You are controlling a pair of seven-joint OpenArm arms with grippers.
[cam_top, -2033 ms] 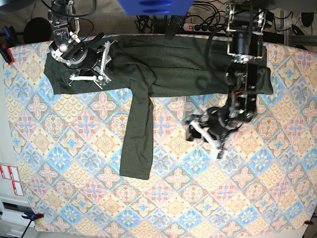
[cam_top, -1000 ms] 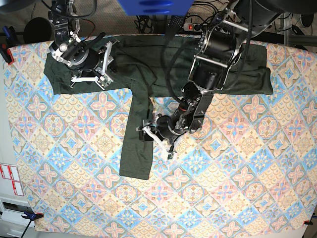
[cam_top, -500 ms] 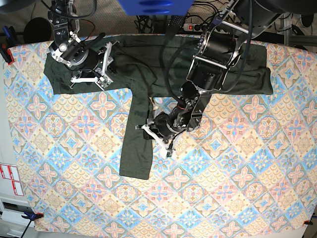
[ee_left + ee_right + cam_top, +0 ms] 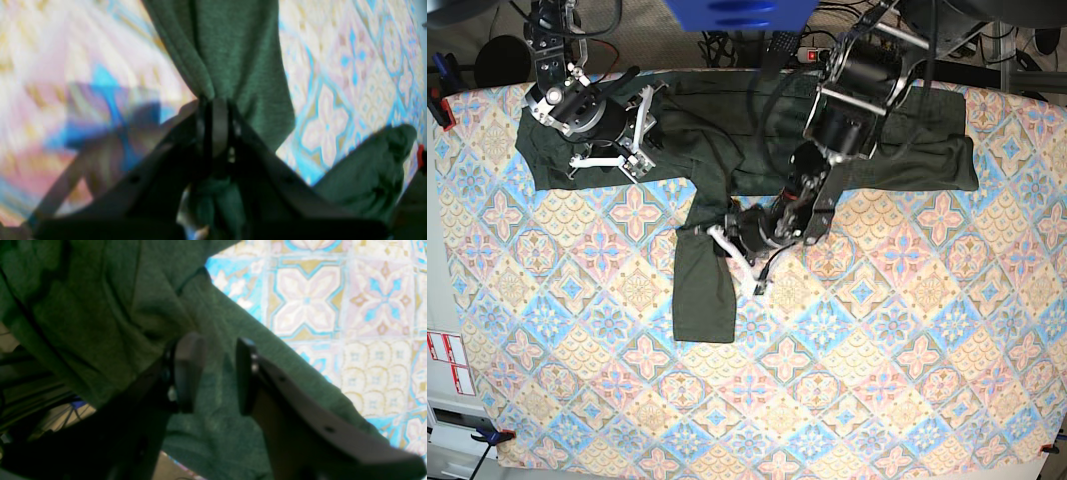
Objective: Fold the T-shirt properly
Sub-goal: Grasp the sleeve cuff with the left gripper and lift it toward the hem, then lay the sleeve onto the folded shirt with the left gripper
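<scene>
text: none legible; white labels (image 4: pixel 447 362) at table edge | print too small to read

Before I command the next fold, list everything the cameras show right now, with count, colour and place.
T-shirt: one, dark heather green, long-sleeved; body along the far edge of the table, one sleeve hanging toward the near side.
Tablecloth: one, blue, pink and cream tile pattern, covering the table.
Power strip: one, pale with a red switch, behind the far edge among dark cables.
Clamp: one, red, at the left edge of the base view.
Left gripper: one, black, shut on the sleeve's edge mid-table.
Right gripper: one, black, jaws apart over the T-shirt near its far left end.
</scene>
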